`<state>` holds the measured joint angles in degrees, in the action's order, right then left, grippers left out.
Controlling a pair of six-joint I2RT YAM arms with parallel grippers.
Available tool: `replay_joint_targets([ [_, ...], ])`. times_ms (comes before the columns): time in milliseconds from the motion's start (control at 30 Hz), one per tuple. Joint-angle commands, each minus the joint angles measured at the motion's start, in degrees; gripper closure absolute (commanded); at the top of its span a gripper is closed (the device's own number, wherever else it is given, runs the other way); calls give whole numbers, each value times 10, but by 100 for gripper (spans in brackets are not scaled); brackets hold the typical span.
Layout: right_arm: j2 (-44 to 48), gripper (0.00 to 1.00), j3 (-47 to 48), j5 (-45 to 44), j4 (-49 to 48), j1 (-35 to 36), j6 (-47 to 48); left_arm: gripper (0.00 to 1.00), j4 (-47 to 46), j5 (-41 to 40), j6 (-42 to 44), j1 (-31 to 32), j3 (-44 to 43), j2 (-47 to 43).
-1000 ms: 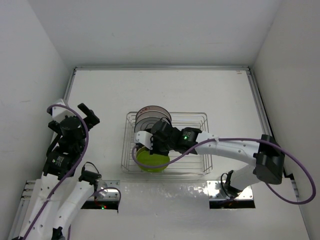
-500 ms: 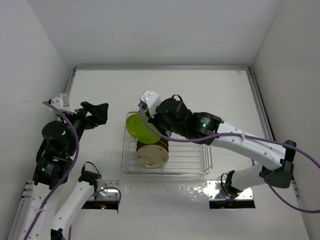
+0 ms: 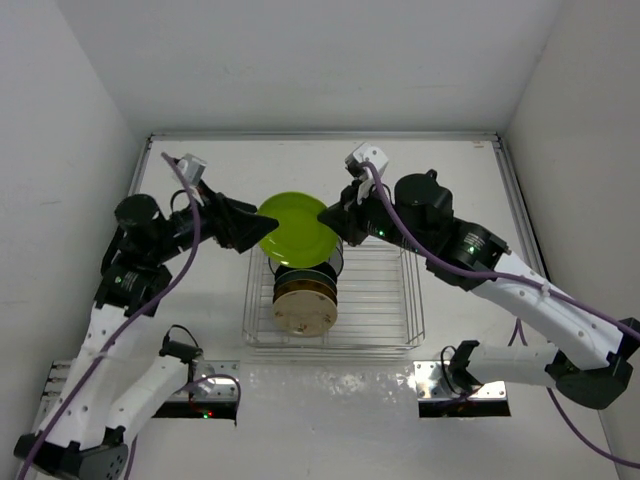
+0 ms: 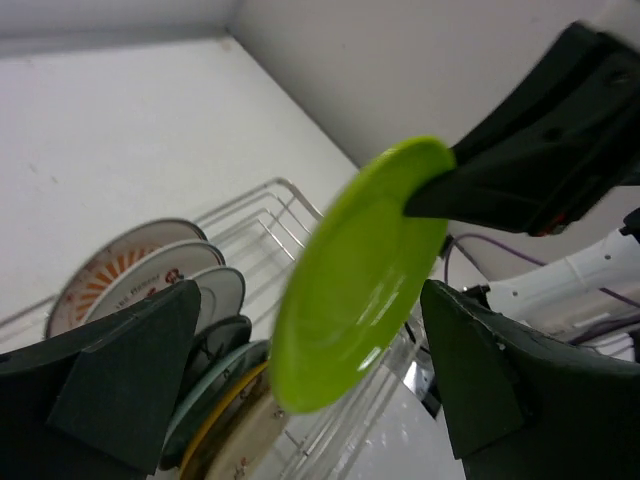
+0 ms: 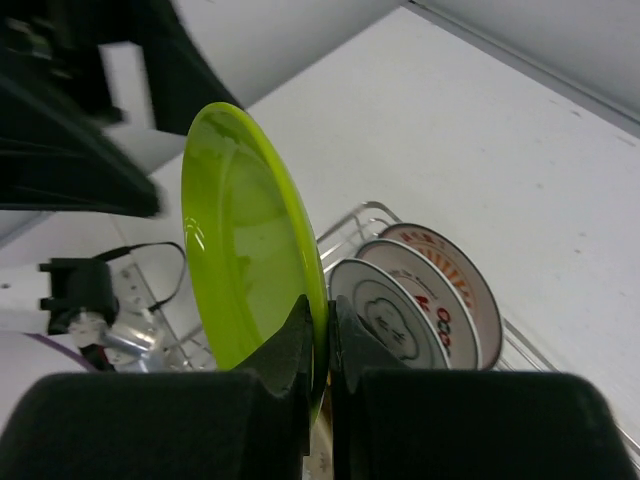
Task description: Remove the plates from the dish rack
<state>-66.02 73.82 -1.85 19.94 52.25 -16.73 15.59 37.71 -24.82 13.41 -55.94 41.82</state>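
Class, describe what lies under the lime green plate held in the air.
Under the lime green plate stands the dish rack with its row of upright plates. From above, it covers the row's far end; the right wrist view shows patterned white plates there.

Top cam overhead from near side, wrist cams close, facing each other across lime plate [image 4: 350, 290], all share dish rack [image 3: 385, 300]
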Motion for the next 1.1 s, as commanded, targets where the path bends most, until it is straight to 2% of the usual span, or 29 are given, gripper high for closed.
replay_joint_targets([
  [0,3,100,-1,62,-68,-1,-27,12,-68,67,-27,-6,14,13],
  [67,3,100,-4,69,-76,-2,-30,14,-68,65,-25,-5,15,21],
  [100,2,100,-4,69,-78,-2,-31,19,-69,67,-25,-5,15,29],
  [133,2,100,-6,69,-84,-3,-32,35,-70,76,-25,-6,15,33],
  [167,1,100,-6,69,-89,-4,-36,44,-77,82,-26,-5,16,40],
  [200,-2,100,-7,66,-92,-4,-38,58,-84,84,-35,-5,18,41],
  [233,-3,100,-10,62,-101,-6,-40,82,-89,89,-37,-5,20,43],
  [300,-6,100,-11,38,-105,-10,-48,100,-96,82,-44,-5,19,45],
  [333,-10,99,-10,26,-105,-15,-51,100,-96,57,-47,-5,16,46],
  [367,-12,92,-10,19,-102,-19,-59,100,-90,39,-51,-5,13,45],
  [400,-12,50,-11,-26,-98,-21,-66,100,-84,15,-56,-5,8,45],
  [433,-12,13,-12,-54,-84,-24,-71,100,-76,-51,-68,-6,3,45],
  [467,-8,1,-13,-85,-74,-23,-76,100,-48,-95,-76,-6,-14,45],
  [500,-3,1,-15,-141,-60,-24,-80,100,-28,-138,-91,-6,-27,53],
  [533,1,1,-26,-166,-55,-24,-81,100,-5,-236,-99,-7,-43,62],
  [633,31,1,-54,-232,-48,-24,-81,100,81,-384,-129,-33,-124,112],
  [667,42,1,-59,-236,-46,-24,-75,100,89,-405,-135,-51,-138,147],
  [800,41,1,-54,-213,8,-24,-42,100,79,-382,-184,-187,-165,257],
  [900,30,1,-46,-164,48,-24,-16,100,36,-380,-218,-246,-163,356],
  [967,32,1,-55,-142,59,-24,-5,100,-39,-341,-229,-262,-146,412],
  [1067,54,1,-87,-116,58,-25,4,100,-96,-361,-232,-271,-149,489],
])
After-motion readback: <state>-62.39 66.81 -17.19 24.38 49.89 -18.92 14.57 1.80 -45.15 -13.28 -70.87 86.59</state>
